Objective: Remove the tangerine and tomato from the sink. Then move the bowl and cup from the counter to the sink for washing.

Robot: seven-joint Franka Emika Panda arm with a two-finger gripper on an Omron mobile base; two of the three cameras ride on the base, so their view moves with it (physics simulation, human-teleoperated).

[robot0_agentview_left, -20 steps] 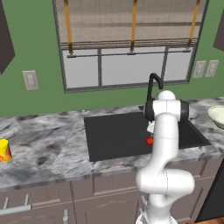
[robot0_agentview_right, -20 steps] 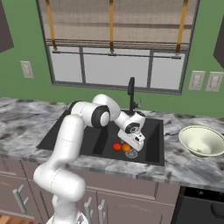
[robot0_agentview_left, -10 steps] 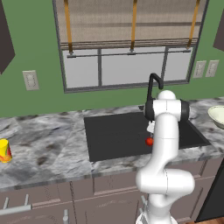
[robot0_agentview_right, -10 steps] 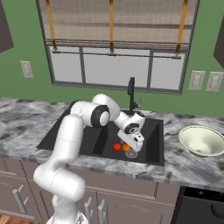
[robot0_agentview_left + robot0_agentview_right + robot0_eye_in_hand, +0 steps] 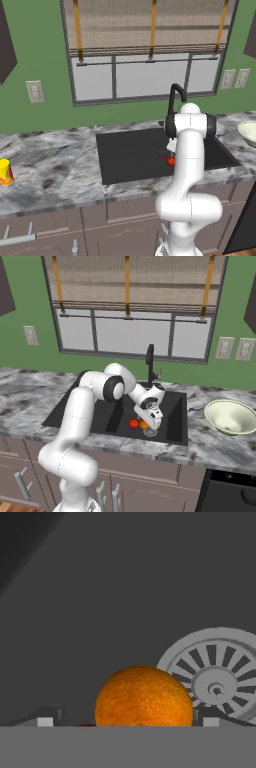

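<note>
Reaching into the sink, entry as follows.

Gripper (image 5: 151, 427): mine, lowered into the basin, jaws spread wide and holding nothing; in the hand view one fingertip (image 5: 47, 719) rises on each side of the orange fruit.
Tangerine (image 5: 144, 696): lies straight ahead along my gripper's axis, between the two tips but closer to the right one in the hand view, on the sink floor; I cannot tell whether either tip touches it yet.
Key relation: fruit sits in line with the open jaws, so my judgement is that a short further descent and a closing would take it; being a ball, it offers no long axis to align with.
Tomato (image 5: 133, 424): just beside the tangerine on the basin floor, on its far side from the drain in the right base view; they look near to touching.
Drain (image 5: 217, 674): round metal grate, just beyond the tangerine to one side.
Sink (image 5: 172, 421): black basin, both fruits inside it.
Bowl (image 5: 231, 416): on the counter (image 5: 220, 443) beside the sink, well apart from my gripper.
Cup (image 5: 5, 172): yellow, at the counter's opposite end.
Stage, as I judge it: first fruit not yet lifted.
</note>
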